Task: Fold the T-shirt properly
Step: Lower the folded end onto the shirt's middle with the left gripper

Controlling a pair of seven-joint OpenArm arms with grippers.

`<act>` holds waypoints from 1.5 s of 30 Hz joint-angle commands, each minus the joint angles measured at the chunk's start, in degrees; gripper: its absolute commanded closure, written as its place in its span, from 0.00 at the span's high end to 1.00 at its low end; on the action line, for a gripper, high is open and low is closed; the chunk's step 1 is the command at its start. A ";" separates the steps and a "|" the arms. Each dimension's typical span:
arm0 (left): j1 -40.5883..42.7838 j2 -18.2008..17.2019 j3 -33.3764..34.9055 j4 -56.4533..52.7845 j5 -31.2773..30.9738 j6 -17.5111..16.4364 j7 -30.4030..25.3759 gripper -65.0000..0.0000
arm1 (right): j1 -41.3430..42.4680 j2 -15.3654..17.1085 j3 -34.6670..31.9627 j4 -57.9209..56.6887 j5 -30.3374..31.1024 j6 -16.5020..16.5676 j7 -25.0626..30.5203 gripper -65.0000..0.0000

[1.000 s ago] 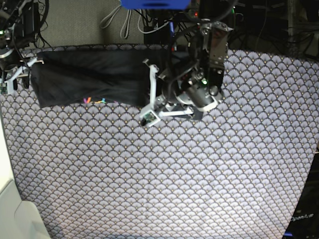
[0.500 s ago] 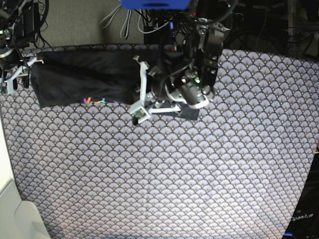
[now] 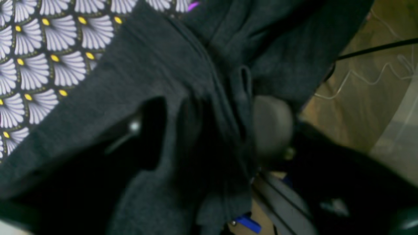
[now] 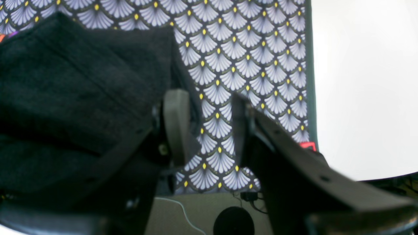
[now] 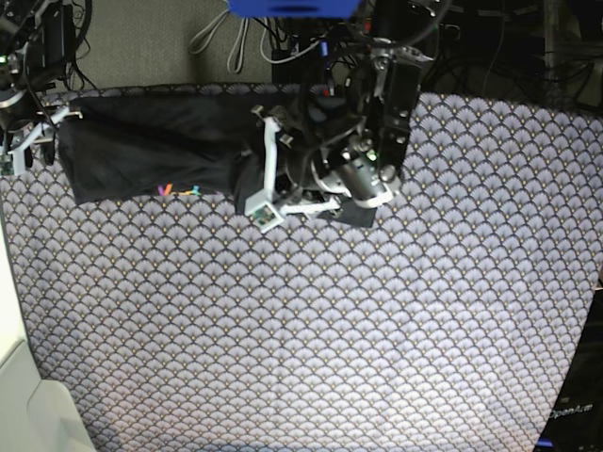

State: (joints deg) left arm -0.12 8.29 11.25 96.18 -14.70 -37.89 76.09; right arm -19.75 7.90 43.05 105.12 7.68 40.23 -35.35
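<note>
The dark charcoal T-shirt (image 5: 160, 151) lies along the far edge of the scallop-print tablecloth (image 5: 330, 330), its small coloured striped mark (image 5: 184, 190) on the near hem. My left gripper (image 5: 264, 169) hovers over the shirt's right part. In the left wrist view its jaws stand apart with a loose bunch of T-shirt (image 3: 183, 81) fabric between them, around the left gripper (image 3: 209, 127). My right gripper (image 5: 28, 141) sits at the shirt's left end. It is open: in the right wrist view the right gripper (image 4: 209, 124) has only tablecloth in its gap, the T-shirt (image 4: 81, 81) beside its left finger (image 4: 176, 124).
Cables and dark equipment (image 5: 283, 42) crowd the space behind the table's far edge, with a blue part (image 5: 292, 8) at the top. A white surface (image 5: 14, 358) borders the table on the left. The cloth's right edge (image 5: 589, 311) drops off to darkness.
My left arm has moved slightly toward the shirt's middle, dragging fabric with it. Its jaws have come apart, and a small bunch of cloth now sits under them. The right arm has stayed put.
</note>
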 commanded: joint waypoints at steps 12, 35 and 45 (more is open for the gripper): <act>-0.63 0.71 0.32 5.84 -4.33 -0.22 1.49 0.90 | 0.10 0.93 0.43 1.21 0.36 -0.23 1.38 0.35; -0.01 -8.69 9.99 9.44 -4.42 -0.31 3.91 0.90 | 0.54 0.93 0.16 1.21 0.36 -0.23 1.38 0.35; 0.08 -11.59 13.85 10.24 -4.42 -0.40 3.91 0.90 | 0.54 0.93 0.07 1.21 0.36 -0.23 1.38 0.35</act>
State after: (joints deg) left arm 0.58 -3.73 25.02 105.08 -18.11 -37.95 80.84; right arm -19.38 7.90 42.94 105.12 7.66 40.23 -35.38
